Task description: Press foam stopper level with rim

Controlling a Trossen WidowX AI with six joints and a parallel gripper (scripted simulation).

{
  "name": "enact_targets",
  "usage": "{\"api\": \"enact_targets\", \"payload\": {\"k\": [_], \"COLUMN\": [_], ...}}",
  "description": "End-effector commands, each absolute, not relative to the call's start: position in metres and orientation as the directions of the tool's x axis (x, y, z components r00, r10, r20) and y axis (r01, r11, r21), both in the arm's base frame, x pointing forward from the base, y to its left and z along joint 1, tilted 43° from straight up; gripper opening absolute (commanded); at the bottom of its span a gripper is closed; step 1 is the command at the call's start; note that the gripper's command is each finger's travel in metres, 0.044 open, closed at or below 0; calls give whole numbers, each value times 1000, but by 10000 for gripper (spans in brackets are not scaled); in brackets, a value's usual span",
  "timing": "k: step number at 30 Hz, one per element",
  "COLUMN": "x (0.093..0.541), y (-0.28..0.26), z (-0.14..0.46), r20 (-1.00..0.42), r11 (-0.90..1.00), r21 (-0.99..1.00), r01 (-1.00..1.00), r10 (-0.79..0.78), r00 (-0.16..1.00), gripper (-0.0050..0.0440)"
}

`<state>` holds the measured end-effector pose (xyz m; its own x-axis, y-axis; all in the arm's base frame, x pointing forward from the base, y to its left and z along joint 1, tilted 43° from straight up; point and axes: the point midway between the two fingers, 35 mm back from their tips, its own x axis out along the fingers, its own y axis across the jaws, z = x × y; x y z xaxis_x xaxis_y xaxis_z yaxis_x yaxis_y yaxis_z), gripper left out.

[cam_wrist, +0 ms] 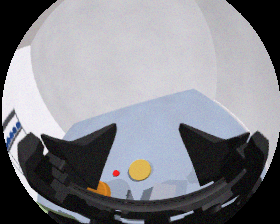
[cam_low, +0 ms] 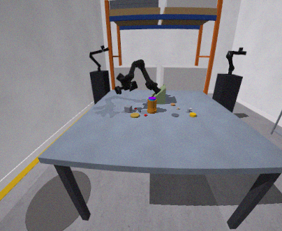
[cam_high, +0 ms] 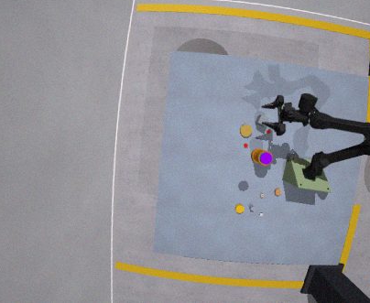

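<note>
An orange jar (cam_high: 258,156) stands upright near the middle of the blue table, with a purple foam stopper (cam_high: 266,158) in its mouth. In the exterior view the stopper (cam_low: 152,98) stands a little proud of the jar (cam_low: 151,106). My gripper (cam_high: 271,115) is open and empty. It hovers in the air beyond the jar, well apart from it, as the exterior view (cam_low: 123,88) also shows. In the wrist view the two finger tips stand wide apart, and an edge of the jar (cam_wrist: 99,188) peeps out at the lower left.
A yellow disc (cam_high: 245,130), two small red dots (cam_high: 268,131), a grey block (cam_low: 128,108), a grey disc (cam_high: 243,186), another yellow disc (cam_high: 240,209) and small bits lie around the jar. The arm's green base wedge (cam_high: 305,176) sits to the right. Black camera stands flank the table.
</note>
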<state>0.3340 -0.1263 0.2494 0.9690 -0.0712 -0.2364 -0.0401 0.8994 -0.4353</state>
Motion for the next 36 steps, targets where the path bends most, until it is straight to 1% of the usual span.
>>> {"api": "enact_targets", "payload": {"k": [1, 17, 19, 20, 22, 26, 29, 32, 34, 36], "x": [334, 334, 339, 345, 356, 360, 356, 347, 347, 333], "y": [-126, -126, -122, -116, -100, -74, -55, -37, -37, -22], "z": [249, 249, 240, 228, 201, 165, 141, 121, 121, 106], "r20": [-236, -236, -286, -349, -487, -665, -777, -863, -863, -920], "r11": [899, 899, 923, 948, 983, 998, 996, 989, 989, 978], "r21": [-435, -435, -381, -315, -179, -57, -22, -36, -36, -87], "r01": [-40, -40, -48, -52, -36, 23, 83, 144, 144, 187], "r10": [-71, -71, -68, -64, -57, -55, -70, -104, -104, -151], "r00": [969, 969, 956, 935, 871, 745, 625, 494, 494, 362], "gripper": [400, 400, 352, 328, 280, 184, 112, 40, 40, 0]}}
